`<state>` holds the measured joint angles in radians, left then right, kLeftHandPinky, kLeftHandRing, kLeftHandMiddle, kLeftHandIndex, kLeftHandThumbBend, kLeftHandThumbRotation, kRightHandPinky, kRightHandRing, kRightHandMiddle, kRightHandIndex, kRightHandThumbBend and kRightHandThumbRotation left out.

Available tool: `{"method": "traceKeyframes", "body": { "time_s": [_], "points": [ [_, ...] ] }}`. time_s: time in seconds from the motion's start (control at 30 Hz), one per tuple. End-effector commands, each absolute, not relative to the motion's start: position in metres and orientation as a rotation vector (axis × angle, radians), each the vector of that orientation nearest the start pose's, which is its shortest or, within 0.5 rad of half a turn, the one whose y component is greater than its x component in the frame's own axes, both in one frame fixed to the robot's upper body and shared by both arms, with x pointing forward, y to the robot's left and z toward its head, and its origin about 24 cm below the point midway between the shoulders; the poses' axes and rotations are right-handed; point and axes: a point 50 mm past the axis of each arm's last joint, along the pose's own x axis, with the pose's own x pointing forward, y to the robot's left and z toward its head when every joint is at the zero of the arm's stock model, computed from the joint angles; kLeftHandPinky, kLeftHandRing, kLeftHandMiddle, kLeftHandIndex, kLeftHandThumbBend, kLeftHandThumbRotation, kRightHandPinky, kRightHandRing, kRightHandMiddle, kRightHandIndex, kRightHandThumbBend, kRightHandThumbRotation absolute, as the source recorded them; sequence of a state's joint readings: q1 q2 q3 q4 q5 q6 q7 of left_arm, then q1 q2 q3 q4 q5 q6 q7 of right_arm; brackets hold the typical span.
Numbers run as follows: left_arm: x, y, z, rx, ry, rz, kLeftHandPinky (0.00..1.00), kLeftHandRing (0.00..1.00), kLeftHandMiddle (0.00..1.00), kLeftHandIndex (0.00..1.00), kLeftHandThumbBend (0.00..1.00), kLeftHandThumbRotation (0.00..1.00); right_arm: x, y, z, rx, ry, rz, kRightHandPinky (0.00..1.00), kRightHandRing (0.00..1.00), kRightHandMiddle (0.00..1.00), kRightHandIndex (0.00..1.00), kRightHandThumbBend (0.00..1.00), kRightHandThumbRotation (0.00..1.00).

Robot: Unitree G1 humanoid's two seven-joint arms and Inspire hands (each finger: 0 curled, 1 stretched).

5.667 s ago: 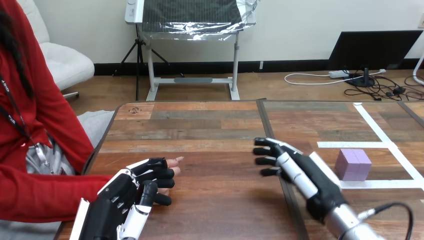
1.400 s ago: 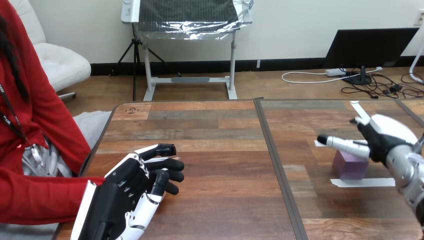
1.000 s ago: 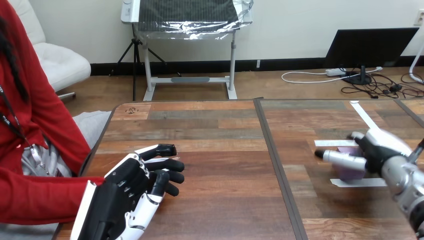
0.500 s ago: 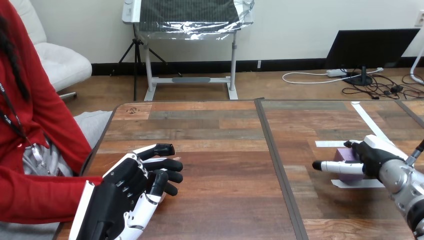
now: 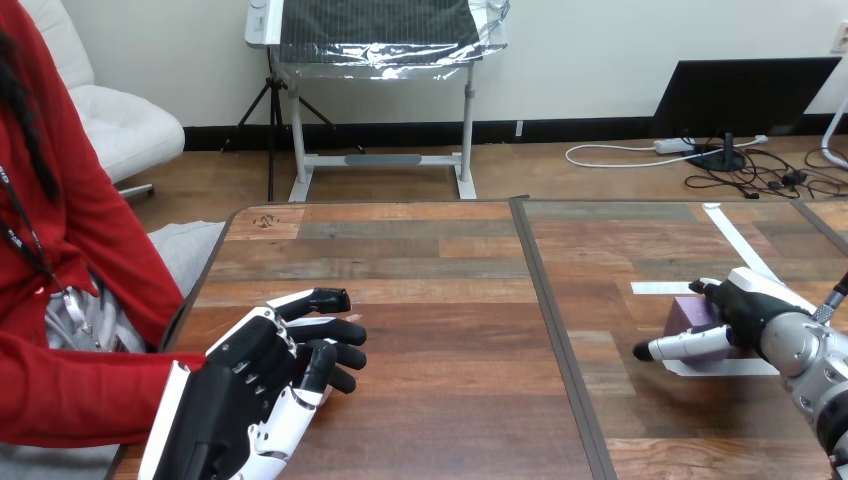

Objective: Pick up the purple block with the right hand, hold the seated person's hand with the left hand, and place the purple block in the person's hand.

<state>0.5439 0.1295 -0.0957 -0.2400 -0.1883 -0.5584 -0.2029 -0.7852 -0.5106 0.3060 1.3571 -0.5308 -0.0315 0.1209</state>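
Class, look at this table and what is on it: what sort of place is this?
Probably a robot test bench: white tape marks zones on the wooden table, the right robot hand is at a purple block there, and the left robot hand rests by a seated person's red sleeve.

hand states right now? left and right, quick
Left hand: lies over the person's hand; whether it grips cannot be told.
Right hand: at the purple block, which sits on the table; grip cannot be told.
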Motion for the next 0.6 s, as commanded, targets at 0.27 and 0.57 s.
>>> {"method": "traceKeyframes", "body": {
  "time_s": [0.27, 0.57],
  "points": [
    [0.1462, 0.1669, 0.0617, -0.047, -0.348, -0.144, 0.46, 0.56, 0.61, 0.67, 0.38, 0.51, 0.3392, -0.2722, 0.0132, -1.085, 0.701, 0.188, 0.81, 0.94, 0.98, 0.96, 0.87, 0.25],
    [0.1465, 0.1668, 0.0617, -0.051, -0.349, -0.142, 0.46, 0.56, 0.61, 0.67, 0.38, 0.51, 0.3408, -0.2722, 0.0158, -1.116, 0.68, 0.191, 0.83, 0.95, 0.98, 0.95, 0.89, 0.14]
  ]
}}
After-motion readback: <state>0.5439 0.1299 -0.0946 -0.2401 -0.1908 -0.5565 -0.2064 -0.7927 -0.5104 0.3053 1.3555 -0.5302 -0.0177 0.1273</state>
